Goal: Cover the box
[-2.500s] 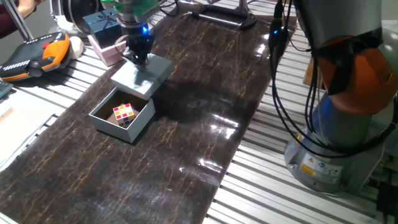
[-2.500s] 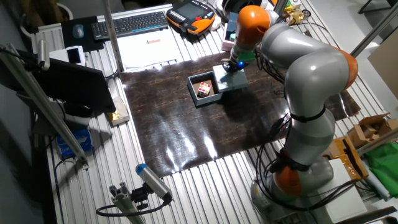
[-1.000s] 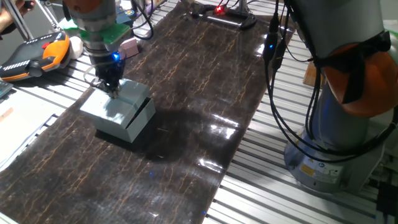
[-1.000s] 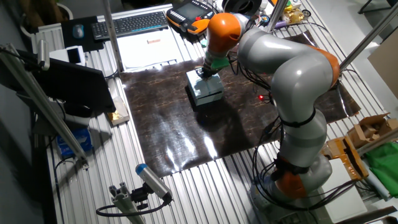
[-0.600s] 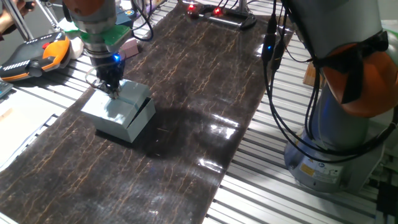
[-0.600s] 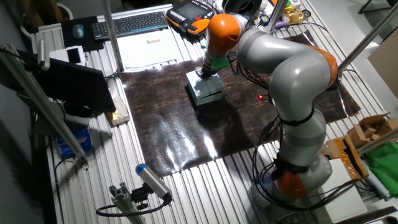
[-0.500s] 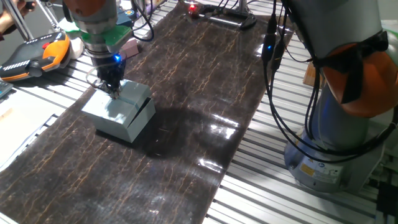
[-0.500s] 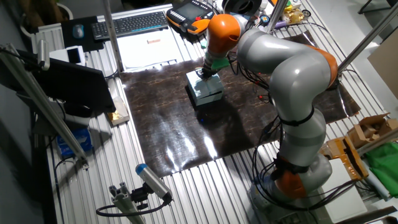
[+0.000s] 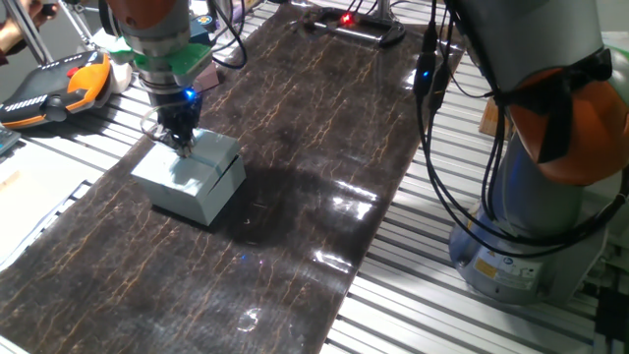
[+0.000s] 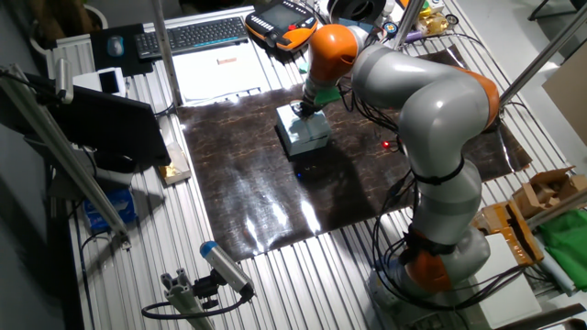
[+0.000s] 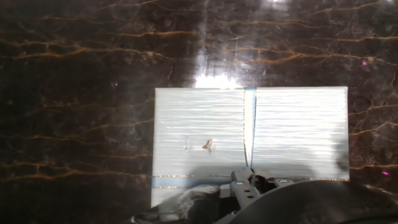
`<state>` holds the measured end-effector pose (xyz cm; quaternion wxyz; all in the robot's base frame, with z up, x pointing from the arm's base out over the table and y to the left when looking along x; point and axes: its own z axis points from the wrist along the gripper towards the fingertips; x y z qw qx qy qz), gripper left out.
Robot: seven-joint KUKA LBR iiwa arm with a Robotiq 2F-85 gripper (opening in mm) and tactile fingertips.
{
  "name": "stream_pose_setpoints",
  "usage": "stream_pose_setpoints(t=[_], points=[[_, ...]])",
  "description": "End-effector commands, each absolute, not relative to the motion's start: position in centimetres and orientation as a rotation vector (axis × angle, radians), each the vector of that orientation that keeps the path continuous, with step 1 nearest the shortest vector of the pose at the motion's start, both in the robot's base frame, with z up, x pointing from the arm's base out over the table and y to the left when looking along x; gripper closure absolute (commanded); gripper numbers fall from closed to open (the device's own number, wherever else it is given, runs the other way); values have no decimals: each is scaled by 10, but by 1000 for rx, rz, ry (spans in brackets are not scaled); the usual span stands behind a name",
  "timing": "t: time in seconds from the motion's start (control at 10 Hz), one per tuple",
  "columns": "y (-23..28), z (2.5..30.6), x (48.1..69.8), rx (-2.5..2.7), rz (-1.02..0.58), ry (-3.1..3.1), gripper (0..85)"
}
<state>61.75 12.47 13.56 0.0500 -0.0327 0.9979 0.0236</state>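
Note:
The pale grey-blue lid (image 9: 185,169) lies on top of the box (image 9: 222,193), so the box's inside is hidden. My gripper (image 9: 181,147) stands upright at the middle of the lid's top, its fingers closed on the ribbon. In the other fixed view the lid (image 10: 307,133) shows on the dark mat with the gripper (image 10: 301,110) at the middle of its top. In the hand view the lid (image 11: 292,134) fills the middle and the gripper (image 11: 245,185) grips the ribbon at its middle.
A dark marbled mat (image 9: 324,138) covers the table. An orange teach pendant (image 9: 59,84) and a pink box (image 9: 204,71) lie at the far left. Cables (image 9: 432,88) hang by the robot base (image 9: 531,236). A keyboard (image 10: 193,35) lies beyond the mat.
The lid went from beside the open box to on top of it, hiding the cube inside. In the last half second lid and gripper shifted slightly right.

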Motion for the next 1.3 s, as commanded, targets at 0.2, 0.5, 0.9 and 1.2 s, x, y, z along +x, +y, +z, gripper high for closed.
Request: stream_pose_setpoints(t=[0.2, 0.5, 0.9, 1.2], points=[[124, 134, 616, -95, 79, 3039, 843], [125, 133, 616, -97, 86, 3037, 843], [124, 130, 616, -106, 93, 3039, 843], [123, 128, 616, -108, 100, 3037, 843]])
